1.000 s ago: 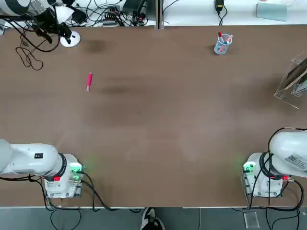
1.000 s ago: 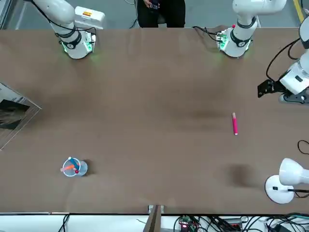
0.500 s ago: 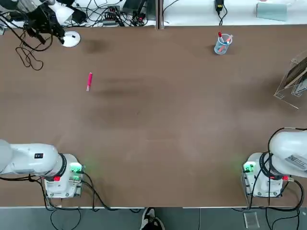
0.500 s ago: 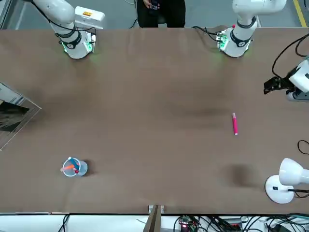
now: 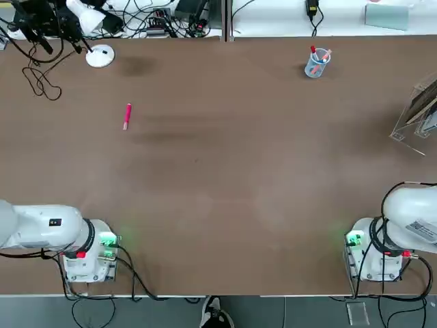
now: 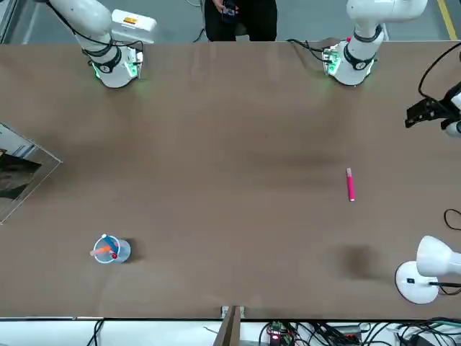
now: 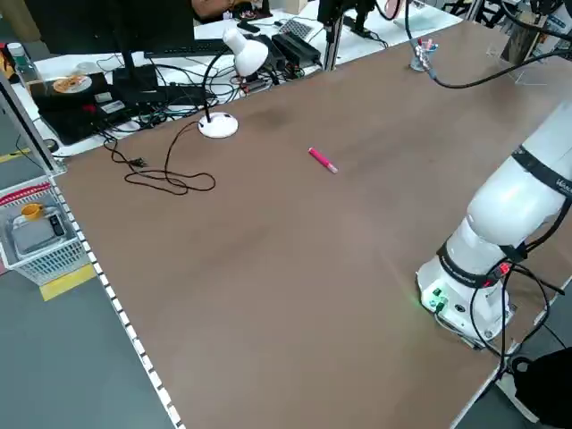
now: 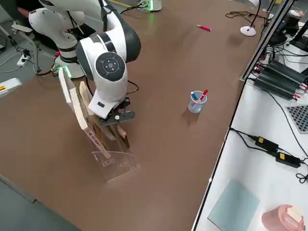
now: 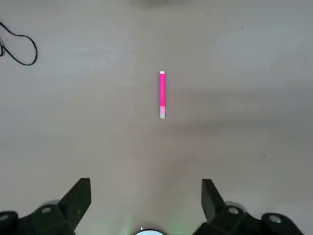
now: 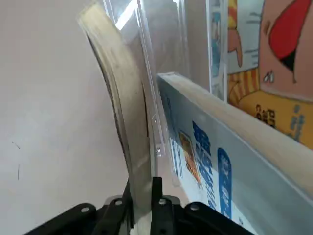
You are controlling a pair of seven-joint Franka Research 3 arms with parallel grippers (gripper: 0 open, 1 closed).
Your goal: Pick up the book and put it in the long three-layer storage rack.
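Observation:
The clear storage rack (image 5: 418, 113) stands at the table's right edge, also seen in the front view as slanted panels (image 6: 32, 155). The book (image 10: 122, 98), thin and bowed with pale page edges, stands upright against a clear panel of the rack. Its dark cover (image 6: 13, 180) shows through the panels. My right gripper (image 10: 142, 188) is shut on the book's top edge and hangs over the rack (image 8: 108, 161) in the right side view (image 8: 114, 119). My left gripper (image 5: 41, 17) hovers open over the far left corner, and its fingers (image 9: 80, 193) are spread wide with nothing between them.
A pink pen (image 5: 128, 116) lies on the left half of the table. A white desk lamp (image 5: 95, 51) and a black cable (image 5: 41, 82) sit at the far left. A clear pen cup (image 5: 316, 63) stands far right. Another colourful book (image 10: 274, 73) leans in the rack.
My left gripper has drawn back toward the far left corner of the table. The right gripper stays shut on the book at the rack, which sits slightly lower.

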